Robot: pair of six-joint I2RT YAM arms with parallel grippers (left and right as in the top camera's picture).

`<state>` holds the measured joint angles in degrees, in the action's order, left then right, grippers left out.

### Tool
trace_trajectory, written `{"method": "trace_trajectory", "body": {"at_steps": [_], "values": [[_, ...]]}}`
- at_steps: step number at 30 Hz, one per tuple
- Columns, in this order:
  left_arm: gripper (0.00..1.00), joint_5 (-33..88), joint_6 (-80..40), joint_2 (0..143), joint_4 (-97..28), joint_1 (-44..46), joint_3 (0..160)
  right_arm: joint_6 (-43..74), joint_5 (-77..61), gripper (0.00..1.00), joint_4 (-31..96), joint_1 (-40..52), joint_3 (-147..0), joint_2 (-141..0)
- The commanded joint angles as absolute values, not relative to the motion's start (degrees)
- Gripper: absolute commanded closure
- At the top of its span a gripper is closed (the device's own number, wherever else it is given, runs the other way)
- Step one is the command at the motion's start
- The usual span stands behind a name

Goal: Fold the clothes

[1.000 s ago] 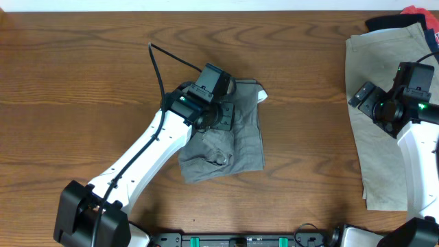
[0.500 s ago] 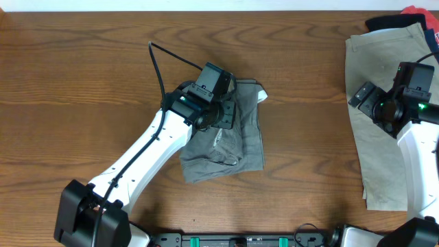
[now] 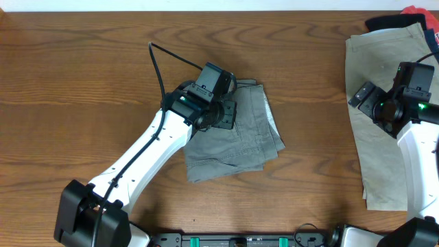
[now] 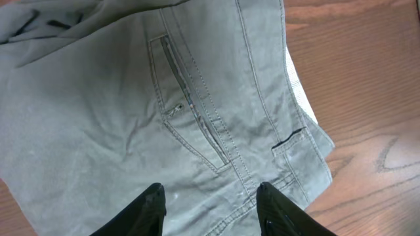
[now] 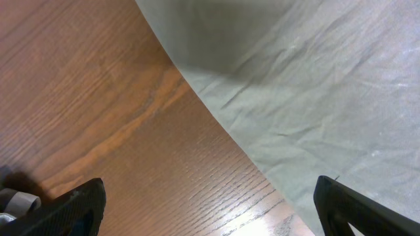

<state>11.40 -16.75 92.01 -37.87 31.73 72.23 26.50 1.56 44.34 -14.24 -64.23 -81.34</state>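
Left fingers (image 4: 149, 208) spread, empty, over grey-green shorts (image 3: 240, 137) folded at table (image 3: 82, 82) centre. Right fingers (image 5: 367, 210) spread above tan shorts (image 3: 374, 137). Risk: left fingers leaving low could snag pocket (image 4: 197, 111), pulling fold open.

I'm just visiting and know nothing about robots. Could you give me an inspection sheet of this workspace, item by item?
Surface: brown wood-grain table.
Job's things: grey-green shorts lie folded mid-table; tan shorts are spread at the right; a black garment and a red garment sit in the far right corner, partly out of view.
Clutter: nothing seen.
Grippers: left pincer open above the grey-green shorts; right pincer open over the tan shorts' edge.
Cables: black cable loops off the left arm.
Surroundings: black base rail along the near edge.
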Motion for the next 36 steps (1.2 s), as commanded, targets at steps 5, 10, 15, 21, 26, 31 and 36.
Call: {"method": "trace_trajectory", "body": {"at_steps": [5,10,15,21,26,31,36], "values": [[0.81,12.5,-16.8,92.7,-40.0,32.1,72.1,26.1,2.4,0.01,44.4,-14.6,-64.8,-80.6],[0.93,18.0,-16.8,96.4,-38.9,32.8,72.1,26.1,2.4,0.01,44.4,-14.6,-64.8,-80.6],[0.93,20.7,-16.8,101.5,-35.9,34.6,72.1,26.1,2.4,0.01,44.4,-14.6,-64.8,-80.6],[0.94,26.6,-16.9,107.0,-31.0,37.3,72.1,26.1,2.4,0.01,44.4,-14.6,-64.8,-80.6],[0.94,26.6,-16.9,110.5,-29.8,38.9,72.1,26.1,2.4,0.01,44.4,-14.6,-64.8,-80.6],[0.94,26.6,-17.5,115.0,-28.7,39.7,72.1,26.1,2.4,0.01,44.4,-14.6,-64.8,-80.6],[0.94,26.6,-17.9,117.2,-28.9,39.6,72.1,26.1,2.4,0.01,44.4,-14.6,-64.8,-80.6]]}}
